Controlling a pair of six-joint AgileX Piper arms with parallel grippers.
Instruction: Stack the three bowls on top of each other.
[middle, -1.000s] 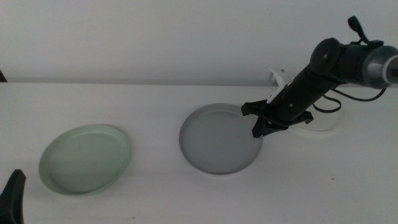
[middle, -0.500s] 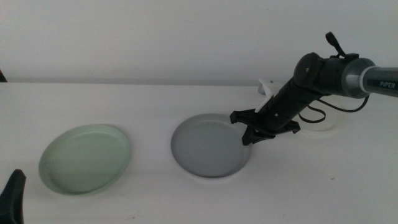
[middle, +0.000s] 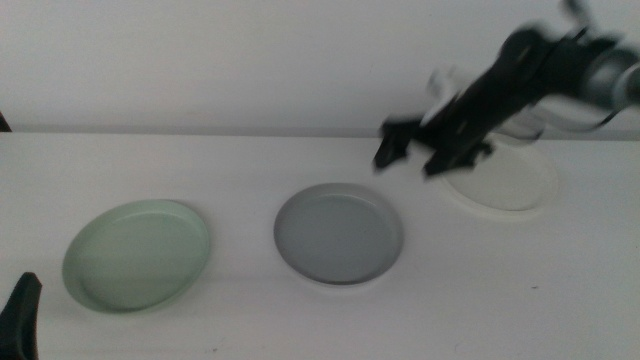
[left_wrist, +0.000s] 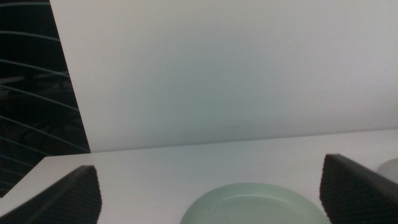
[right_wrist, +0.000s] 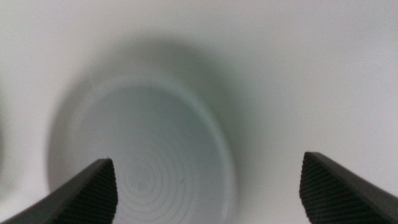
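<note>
The pale mint green bowl (middle: 137, 255) lies at the left, the grey bowl (middle: 338, 235) in the middle, and the cream-white bowl (middle: 500, 178) at the back right, all apart on the white table. My right gripper (middle: 408, 163) is blurred, open and empty, lifted above the table between the grey and cream-white bowls. The right wrist view shows a pale bowl (right_wrist: 149, 162) under the open right gripper (right_wrist: 206, 160). My left gripper (middle: 20, 315) waits at the bottom left; the left wrist view shows it open (left_wrist: 210, 165) above the mint bowl (left_wrist: 258, 202).
A white wall (middle: 250, 60) stands behind the table. A sliver of the grey bowl (left_wrist: 392, 171) shows beside the left gripper's jaw. The black cable of the right arm (middle: 560, 115) hangs over the cream-white bowl's far side.
The right gripper slid the grey bowl a little to the left, then let go of its rim, rose and drew back toward the cream-white bowl. The left arm has not moved.
</note>
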